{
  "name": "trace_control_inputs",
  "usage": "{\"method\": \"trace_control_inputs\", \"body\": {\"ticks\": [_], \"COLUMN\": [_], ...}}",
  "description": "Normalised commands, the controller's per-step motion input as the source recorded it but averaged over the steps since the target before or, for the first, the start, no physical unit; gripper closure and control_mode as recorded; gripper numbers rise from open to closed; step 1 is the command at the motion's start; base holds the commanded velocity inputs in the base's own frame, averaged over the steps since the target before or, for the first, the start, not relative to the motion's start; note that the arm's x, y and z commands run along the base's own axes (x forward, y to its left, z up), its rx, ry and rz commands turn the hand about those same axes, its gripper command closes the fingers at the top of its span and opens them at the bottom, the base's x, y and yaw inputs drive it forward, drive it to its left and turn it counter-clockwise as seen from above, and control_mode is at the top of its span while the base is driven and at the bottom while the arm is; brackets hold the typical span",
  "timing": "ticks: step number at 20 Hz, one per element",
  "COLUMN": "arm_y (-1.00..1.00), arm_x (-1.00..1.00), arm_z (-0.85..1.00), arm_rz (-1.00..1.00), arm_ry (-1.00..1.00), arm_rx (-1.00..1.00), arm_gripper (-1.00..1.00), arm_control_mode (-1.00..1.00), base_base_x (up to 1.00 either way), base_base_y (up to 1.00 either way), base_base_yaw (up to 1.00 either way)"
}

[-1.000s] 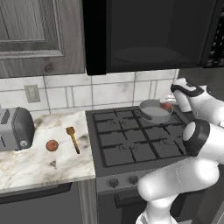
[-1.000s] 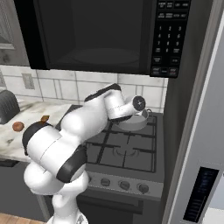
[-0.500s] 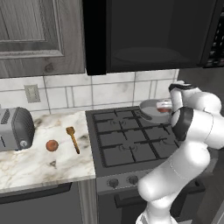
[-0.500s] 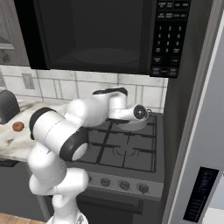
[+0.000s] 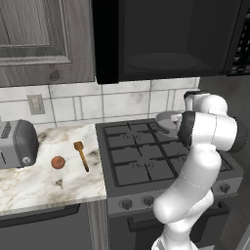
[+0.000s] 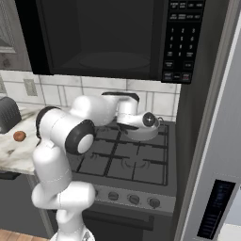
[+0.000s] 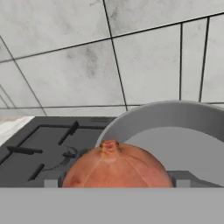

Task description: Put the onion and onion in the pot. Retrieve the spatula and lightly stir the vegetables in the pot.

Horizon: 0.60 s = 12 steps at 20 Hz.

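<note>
Landmark: black gas stove with dark cast grates, set between a marble counter and a tall dark panel.

1. Shallow round grey metal pot — sits on the stove's rear burner on the side away from the counter, close to the white tiled backsplash. In the hand view its low curved wall rises behind the nearer onion, and the bare grey floor shows beyond it.

2. Smooth round reddish-orange onion — seen close in the hand view, at the pot's near rim, stem nub upward. It is held between the gripper's fingers.

3. Second round reddish-orange onion — lies on the veined marble counter beside the stove, between the toaster and the spatula, touching neither.

4. Small orange-brown wooden spatula — flat on the counter just off the stove's edge, rounded head toward the backsplash, thin handle pointing to the counter's front.

5. White arm's 2-finger gripper — hangs over the pot at the stove's rear. Its fingers are closed around the onion.

6. Silver toaster — at the counter's far end from the stove.

7. Black microwave — mounted above the stove.
</note>
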Motion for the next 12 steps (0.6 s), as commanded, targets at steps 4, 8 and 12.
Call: {"method": "trace_control_inputs", "body": {"ticks": [4,8,12], "arm_y": [-0.14,-0.10,-0.07], "arm_x": [0.36,0.34,0.21], "arm_z": [-0.03,-0.02,-0.09], "arm_rz": [0.00,0.00,0.00], "arm_ry": [0.00,0.00,0.00], "arm_rx": [-0.02,0.00,0.00], "arm_gripper": [1.00,1.00,1.00], "arm_control_mode": [-1.00,-1.00,-1.00], "base_base_x": [0.00,0.00,0.00], "base_base_y": [0.00,0.00,0.00], "base_base_yaw": [0.00,0.00,0.00]}}
